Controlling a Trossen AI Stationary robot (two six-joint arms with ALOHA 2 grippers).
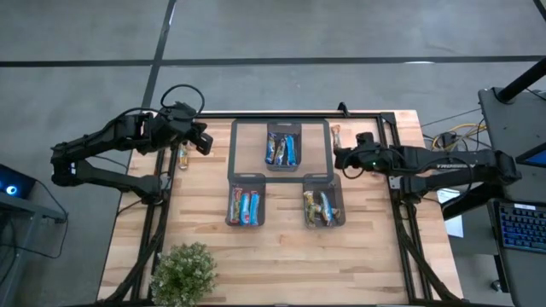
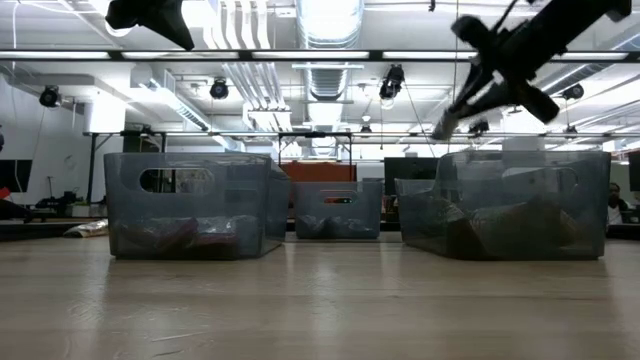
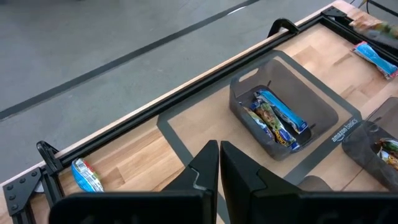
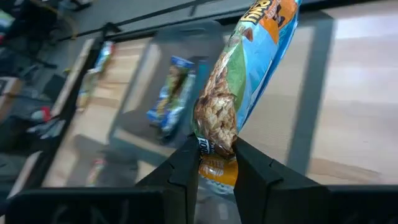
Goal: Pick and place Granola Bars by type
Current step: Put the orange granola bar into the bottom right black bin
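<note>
One bar matters: in the high view the right gripper [image 1: 339, 158] hangs near the table's far right corner, just beside the far middle bin [image 1: 283, 145], nearer it than the left gripper [image 1: 203, 141]. Low view shows it raised above the bins. Left wrist: fingers pressed together, empty. Right wrist: jaws pinch the blue granola bar [image 4: 239, 81] by one end, its long axis running forward from them.

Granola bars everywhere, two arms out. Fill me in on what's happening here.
The right gripper has its jaws closed on one blue-wrapped granola bar, held in the air near the right side of the table. The left gripper is shut and empty, up over the table's far left part. Three bins already hold sorted bars, and a loose bar lies near the left edge.
</note>
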